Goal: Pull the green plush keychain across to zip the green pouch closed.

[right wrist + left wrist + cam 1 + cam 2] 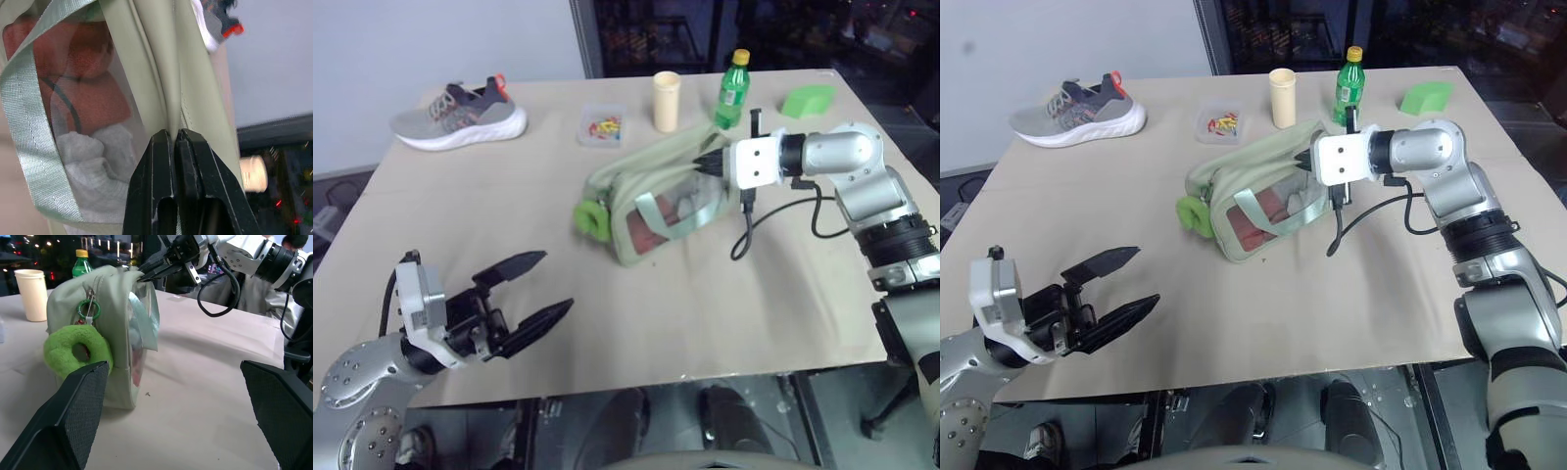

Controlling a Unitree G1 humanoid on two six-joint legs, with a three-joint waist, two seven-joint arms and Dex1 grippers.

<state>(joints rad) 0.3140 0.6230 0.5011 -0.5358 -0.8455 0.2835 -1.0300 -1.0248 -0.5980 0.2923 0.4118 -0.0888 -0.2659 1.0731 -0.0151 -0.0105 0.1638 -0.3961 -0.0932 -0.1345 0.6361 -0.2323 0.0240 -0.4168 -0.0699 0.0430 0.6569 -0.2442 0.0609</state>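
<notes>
The pale green pouch lies mid-table, its clear window showing red and white contents. Its green plush keychain, a fuzzy lime ring, hangs from the zipper at the pouch's left end and looks large in the left wrist view. My right gripper is shut on the fabric at the pouch's right end, pinching the top edge beside the zipper. My left gripper stands open near the table's front left, well apart from the keychain, with nothing between its fingers.
At the back of the table stand a cream cup, a green bottle with a yellow cap, a bright green wedge block and a small clear box of coloured bits. A grey sneaker lies back left.
</notes>
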